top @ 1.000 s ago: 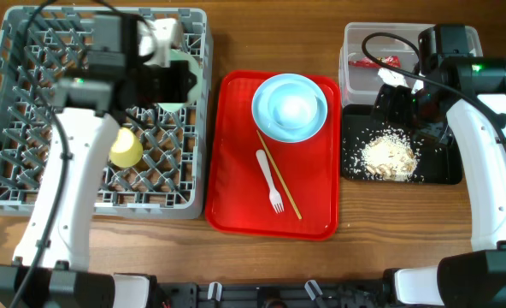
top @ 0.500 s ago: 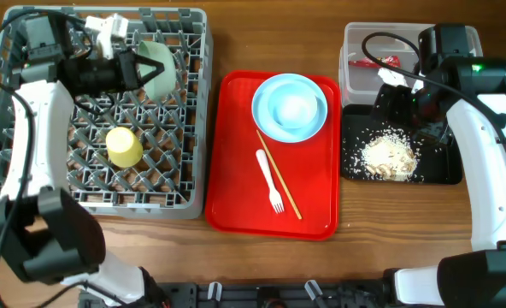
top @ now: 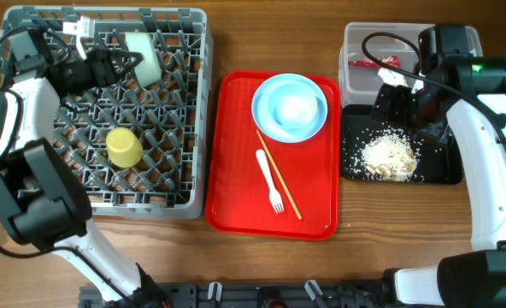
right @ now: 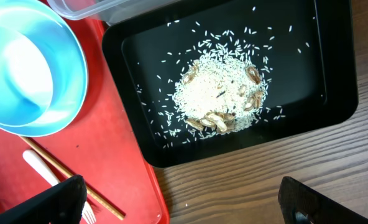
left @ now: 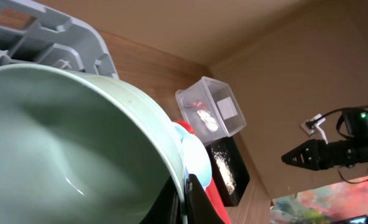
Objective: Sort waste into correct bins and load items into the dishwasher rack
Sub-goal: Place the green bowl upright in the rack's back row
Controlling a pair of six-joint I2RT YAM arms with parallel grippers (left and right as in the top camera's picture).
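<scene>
My left gripper (top: pixel 126 62) is shut on the rim of the light green bowl (top: pixel 144 58) and holds it on edge over the far part of the dishwasher rack (top: pixel 31 192). In the left wrist view the bowl (left: pixel 66 143) fills the left half of the frame, with my fingers (left: pixel 187 199) pinching its rim. A yellow cup (top: pixel 125 147) lies in the rack. My right gripper (right: pixel 184 205) is open and empty, above the black tray (top: pixel 441 171) that holds the rice crumbs (top: pixel 388 157). The clear tub (top: pixel 360 38) holds the red wrapper (top: pixel 388 61) and white tissue (top: pixel 395 77).
The red serving tray (top: pixel 236 205) holds the pale blue bowl (top: pixel 289 106), the white fork (top: pixel 270 180) and the chopsticks (top: pixel 279 175). I cannot tell the plate apart from the bowl. Bare wood lies in front of the black tray (right: pixel 265 180).
My left arm has swung left and back over the rack with the green bowl, which has turned more onto its edge. The right arm has not moved.
</scene>
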